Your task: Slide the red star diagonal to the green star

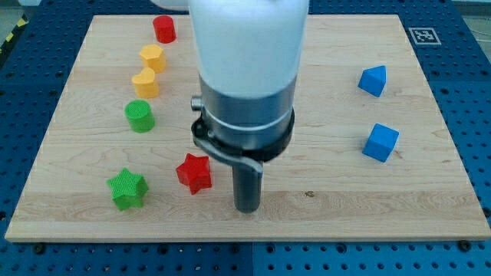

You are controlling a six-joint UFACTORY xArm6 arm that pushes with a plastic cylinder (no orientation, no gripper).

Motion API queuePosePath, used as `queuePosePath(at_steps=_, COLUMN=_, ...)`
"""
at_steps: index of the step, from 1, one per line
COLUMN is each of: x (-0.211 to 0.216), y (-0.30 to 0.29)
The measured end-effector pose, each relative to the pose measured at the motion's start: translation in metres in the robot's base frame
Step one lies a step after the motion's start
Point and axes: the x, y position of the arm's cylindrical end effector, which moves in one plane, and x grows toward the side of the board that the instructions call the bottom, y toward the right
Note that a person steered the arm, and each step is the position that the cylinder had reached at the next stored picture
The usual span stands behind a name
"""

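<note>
Wooden worktop [322, 192] on blue pegboard. Tip [247, 207] just right of red star [194, 172], placed to nudge it; green star [126, 188] further left. No fingers fitted, state not applicable.

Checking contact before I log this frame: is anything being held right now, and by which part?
Nothing is held. My tip only pushes; it stands just to the view's right of the red star, apart from it, with the green star further left.
</note>
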Motion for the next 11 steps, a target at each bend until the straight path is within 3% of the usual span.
queuePosePath(at_steps=2, x=-0.002, y=-0.035)
queuePosePath(at_steps=5, x=-0.071, y=-0.037)
queuePosePath(at_steps=10, x=-0.019, y=-0.034)
queuePosePath(at_steps=11, x=-0.018, y=0.003)
